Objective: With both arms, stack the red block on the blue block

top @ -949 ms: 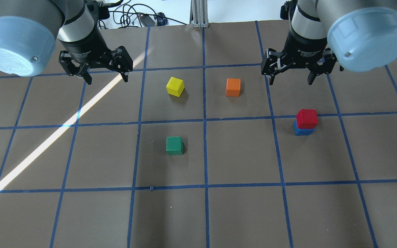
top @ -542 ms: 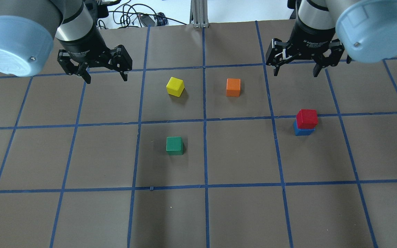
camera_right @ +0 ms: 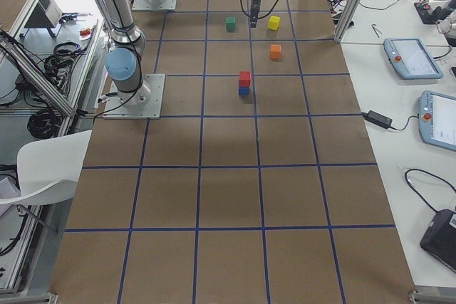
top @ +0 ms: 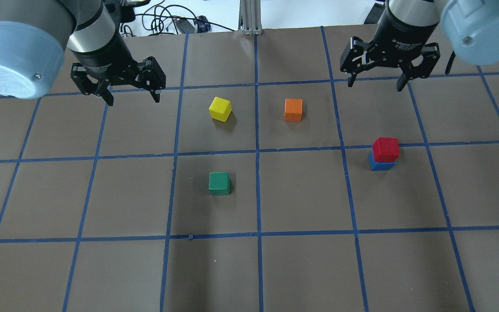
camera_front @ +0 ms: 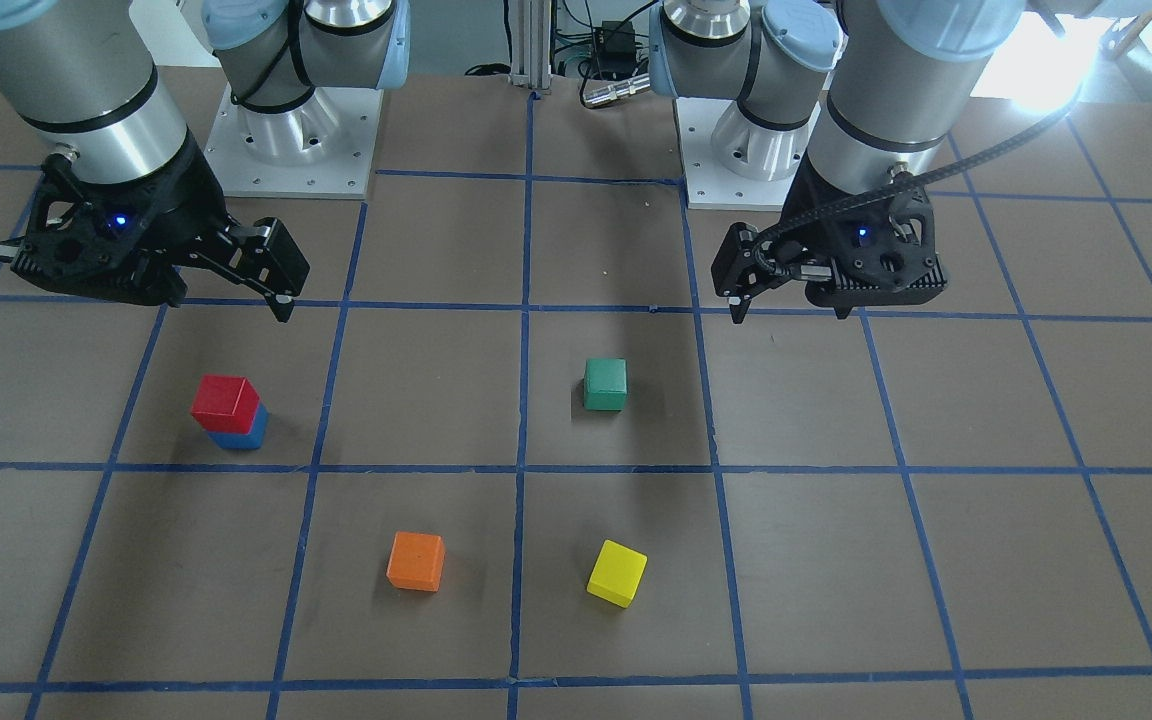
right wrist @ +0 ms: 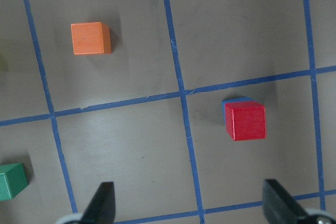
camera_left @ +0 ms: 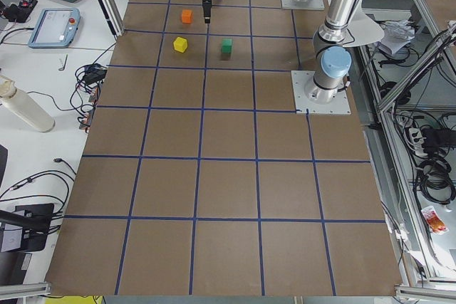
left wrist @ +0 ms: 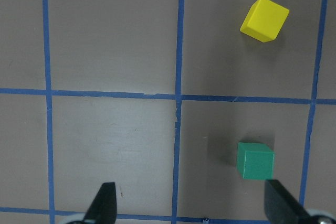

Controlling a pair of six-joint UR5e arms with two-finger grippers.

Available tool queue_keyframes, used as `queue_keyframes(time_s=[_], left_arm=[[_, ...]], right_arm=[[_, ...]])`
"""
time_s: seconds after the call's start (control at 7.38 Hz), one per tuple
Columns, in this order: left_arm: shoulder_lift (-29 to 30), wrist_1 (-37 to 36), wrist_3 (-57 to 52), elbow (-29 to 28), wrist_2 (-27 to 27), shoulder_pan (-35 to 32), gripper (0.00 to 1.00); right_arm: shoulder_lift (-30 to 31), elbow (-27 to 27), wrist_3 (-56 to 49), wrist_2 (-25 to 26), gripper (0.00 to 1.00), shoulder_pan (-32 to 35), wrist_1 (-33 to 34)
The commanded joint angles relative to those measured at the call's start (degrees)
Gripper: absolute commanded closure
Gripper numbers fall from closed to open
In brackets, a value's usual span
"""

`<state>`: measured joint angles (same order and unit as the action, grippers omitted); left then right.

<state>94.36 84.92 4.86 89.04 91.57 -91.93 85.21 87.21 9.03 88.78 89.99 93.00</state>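
The red block sits on top of the blue block on the right side of the table, slightly offset. The stack also shows in the front-facing view, red block on blue block, and in the right wrist view. My right gripper is open and empty, raised beyond the stack and apart from it. My left gripper is open and empty, raised over the far left of the table. In the left wrist view the green cube appears near its right finger.
A yellow cube and an orange cube lie in the far middle. A green cube lies near the centre. Blue tape lines grid the brown table. Cables lie beyond the far edge.
My right gripper has moved away from the stack toward the far edge, still open. My left gripper has barely moved. The streak of light on the table is gone.
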Motion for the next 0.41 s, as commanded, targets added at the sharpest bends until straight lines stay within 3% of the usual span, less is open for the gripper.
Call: queue_keyframes(time_s=[0.0, 0.27], left_arm=[[-0.31, 0.07, 0.07, 0.08, -0.34, 0.0, 0.0], [-0.05, 0.07, -0.02, 0.25, -0.25, 0.0, 0.0]], right_arm=[[0.04, 0.68, 0.37, -0.36, 0.0, 0.28, -0.19], [-0.05, 1.12, 0.37, -0.37, 0.0, 0.54, 0.68]])
